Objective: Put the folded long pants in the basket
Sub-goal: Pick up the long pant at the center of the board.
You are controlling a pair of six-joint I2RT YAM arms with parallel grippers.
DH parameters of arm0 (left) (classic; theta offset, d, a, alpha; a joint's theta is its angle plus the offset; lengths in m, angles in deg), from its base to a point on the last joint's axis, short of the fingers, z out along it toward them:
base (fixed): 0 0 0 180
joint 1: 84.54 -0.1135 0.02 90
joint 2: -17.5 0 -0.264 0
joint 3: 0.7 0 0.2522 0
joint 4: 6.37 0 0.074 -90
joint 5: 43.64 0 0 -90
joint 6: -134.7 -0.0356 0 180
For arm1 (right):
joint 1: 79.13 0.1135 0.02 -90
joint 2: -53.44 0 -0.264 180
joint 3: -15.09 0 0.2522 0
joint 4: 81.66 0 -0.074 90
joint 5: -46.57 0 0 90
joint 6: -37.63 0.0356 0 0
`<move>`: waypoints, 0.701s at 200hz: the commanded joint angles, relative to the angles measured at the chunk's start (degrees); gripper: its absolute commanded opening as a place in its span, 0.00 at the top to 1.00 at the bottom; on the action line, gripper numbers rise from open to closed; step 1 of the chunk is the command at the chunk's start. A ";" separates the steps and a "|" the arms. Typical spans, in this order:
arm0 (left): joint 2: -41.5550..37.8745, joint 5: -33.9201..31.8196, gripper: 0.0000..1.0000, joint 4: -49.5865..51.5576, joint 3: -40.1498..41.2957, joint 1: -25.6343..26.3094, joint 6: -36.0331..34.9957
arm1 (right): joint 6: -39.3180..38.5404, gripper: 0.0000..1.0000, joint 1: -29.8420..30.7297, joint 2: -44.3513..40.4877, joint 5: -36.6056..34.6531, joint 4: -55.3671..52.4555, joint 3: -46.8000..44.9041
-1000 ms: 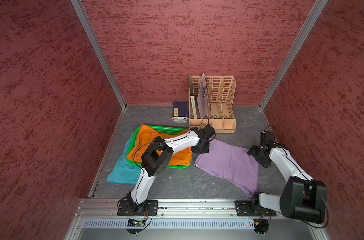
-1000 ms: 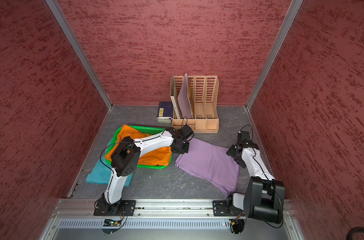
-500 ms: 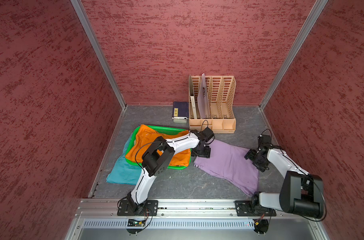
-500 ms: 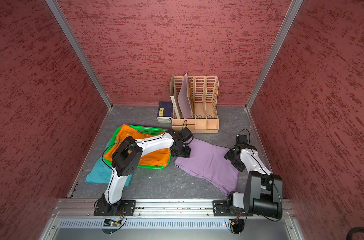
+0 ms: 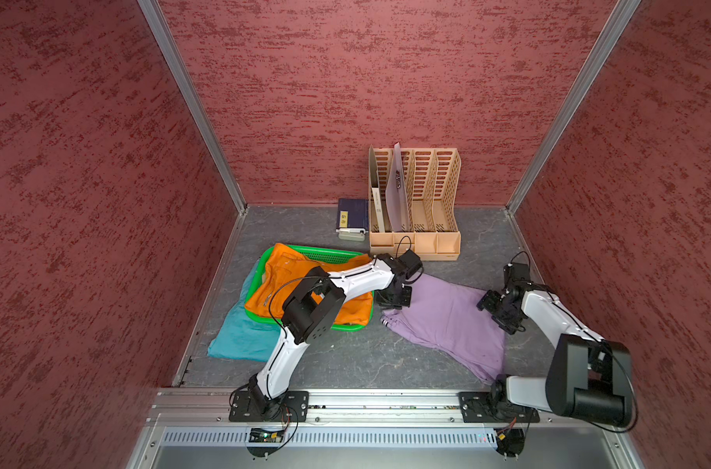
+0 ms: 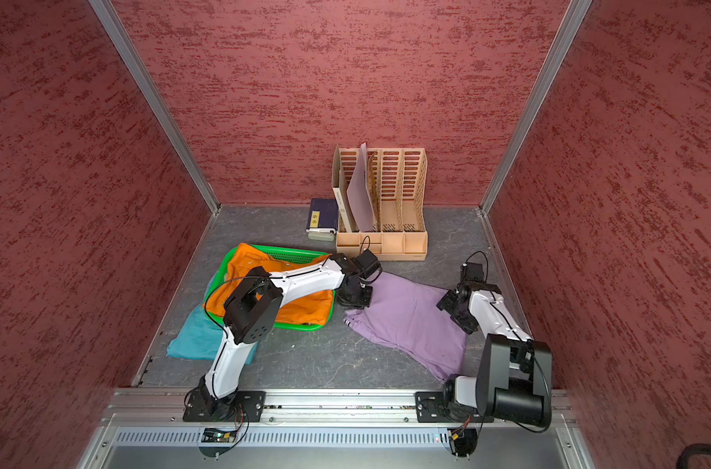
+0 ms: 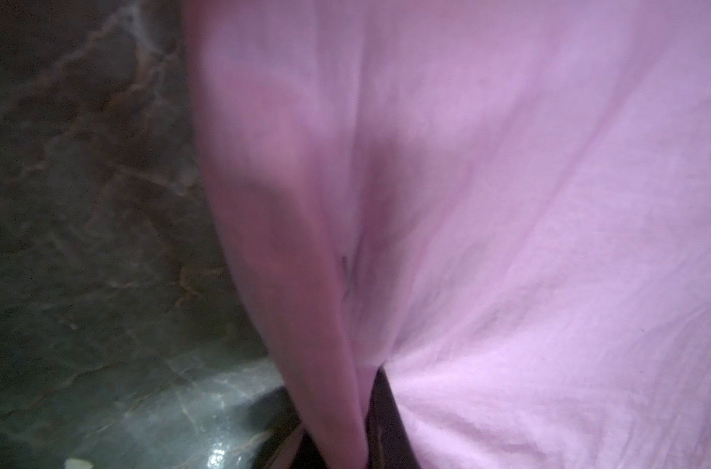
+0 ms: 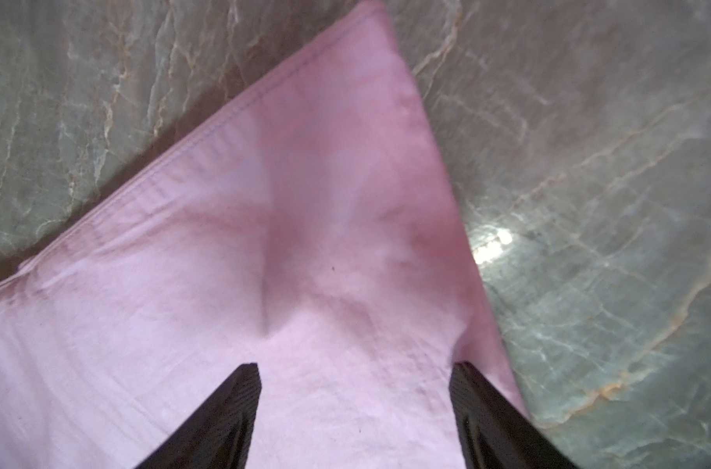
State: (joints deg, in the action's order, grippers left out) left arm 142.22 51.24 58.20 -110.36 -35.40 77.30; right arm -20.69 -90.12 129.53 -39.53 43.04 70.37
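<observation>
One pair, lilac pants, flat, creased

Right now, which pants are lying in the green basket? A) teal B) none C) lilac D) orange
D: the orange pants fill the green basket, while the lilac pants and the teal pants lie outside it, on opposite sides.

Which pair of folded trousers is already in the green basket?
The orange folded cloth trousers, lying inside the bright green plastic mesh basket; the lilac trousers and teal trousers lie on the table outside it.
</observation>
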 commanded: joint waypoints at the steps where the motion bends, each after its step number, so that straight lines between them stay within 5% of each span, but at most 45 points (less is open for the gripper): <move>1: -1.50 -6.88 1.00 1.92 -0.09 -2.13 1.04 | -0.99 0.20 -0.25 -0.07 2.53 1.85 1.57; 95: -1.73 -7.55 1.00 1.58 0.20 -5.63 1.16 | -0.94 0.24 -0.24 2.06 1.94 0.85 0.15; 140: -1.27 -6.36 1.00 0.79 0.28 -5.59 0.76 | -1.22 0.33 -0.22 7.00 8.95 4.39 -1.01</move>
State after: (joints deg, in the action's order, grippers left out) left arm 141.90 46.26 58.88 -111.14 -40.23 78.31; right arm -21.32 -90.12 134.49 -34.43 45.03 69.99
